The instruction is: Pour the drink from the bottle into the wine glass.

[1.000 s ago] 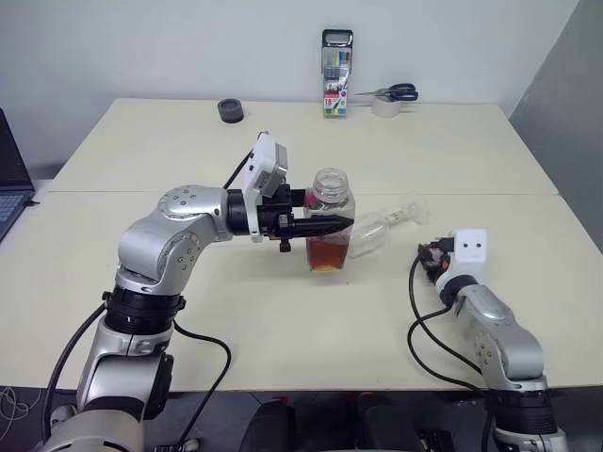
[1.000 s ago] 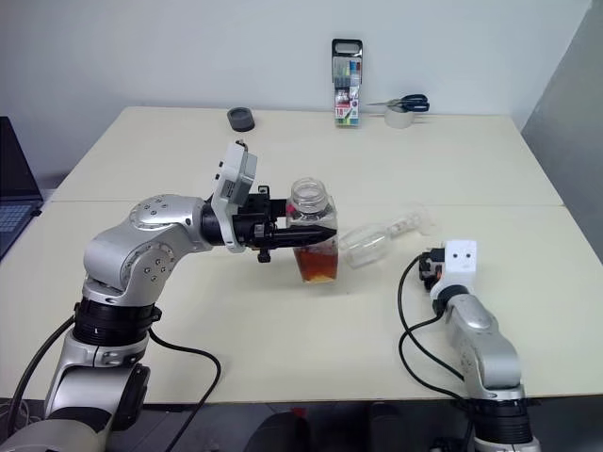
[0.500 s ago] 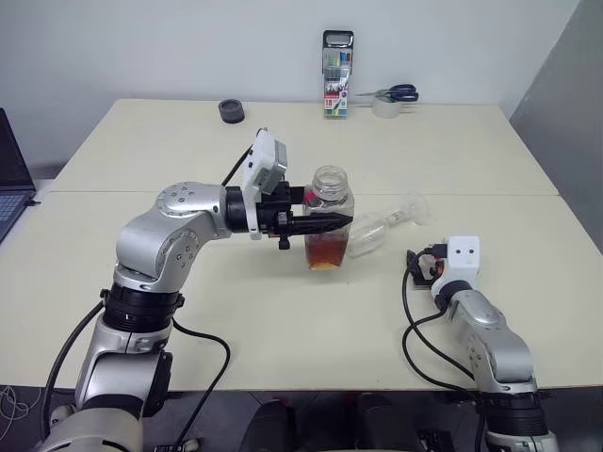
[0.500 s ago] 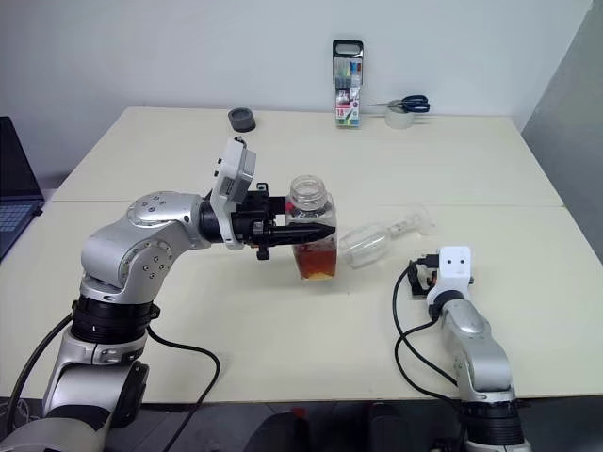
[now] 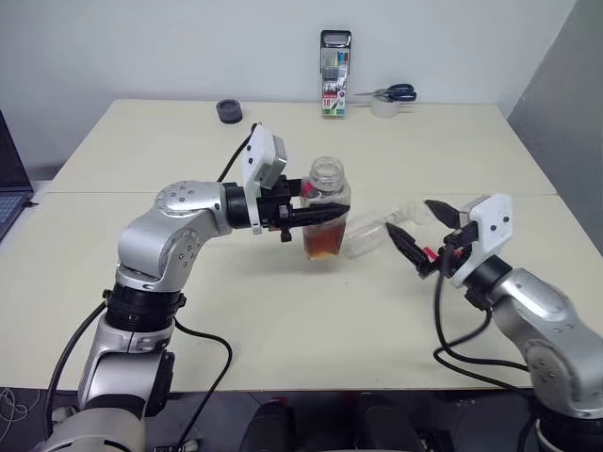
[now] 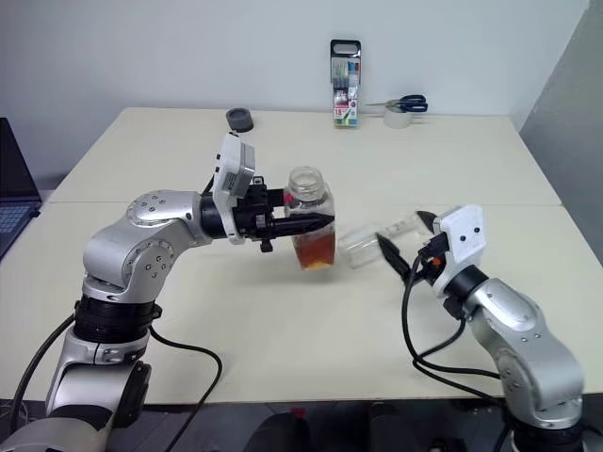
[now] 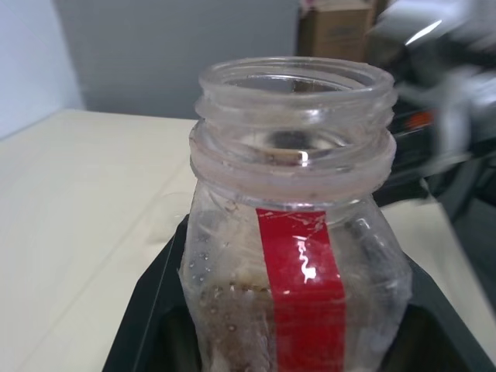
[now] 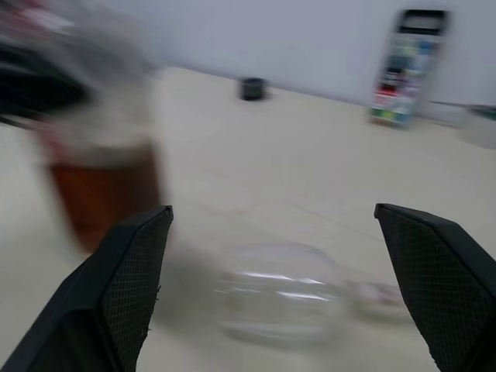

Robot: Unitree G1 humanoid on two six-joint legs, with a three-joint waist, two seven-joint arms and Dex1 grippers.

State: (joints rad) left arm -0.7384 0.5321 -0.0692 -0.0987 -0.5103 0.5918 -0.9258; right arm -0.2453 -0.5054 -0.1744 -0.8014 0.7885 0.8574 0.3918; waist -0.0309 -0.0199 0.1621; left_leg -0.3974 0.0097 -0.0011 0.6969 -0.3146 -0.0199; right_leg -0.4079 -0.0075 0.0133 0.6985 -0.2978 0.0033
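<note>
My left gripper (image 5: 318, 216) is shut on the bottle (image 5: 326, 181), gripping it across its middle. The bottle stands close to upright; its wide neck is open with no cap, and a red label strip (image 7: 304, 298) runs down its side. The reddish-brown drink (image 5: 322, 243) fills its lower part. The wine glass (image 5: 369, 234) lies on its side on the table just right of the bottle, stem pointing right and away. My right gripper (image 5: 415, 229) is open, raised off the table, right of the glass, fingers aimed at it. The glass bowl (image 8: 283, 298) lies between those fingers (image 8: 116, 298), further out.
A marker case (image 5: 335, 61) stands at the table's far edge, with scissors (image 5: 394, 92) and a tape roll (image 5: 382, 106) to its right. A small black round object (image 5: 229, 111) lies far left of the case. A laptop corner (image 5: 8, 184) shows at the left edge.
My right arm lifted from the table's front right and swung left toward the lying glass, and its fingers opened. My left gripper carried the bottle slightly farther away.
</note>
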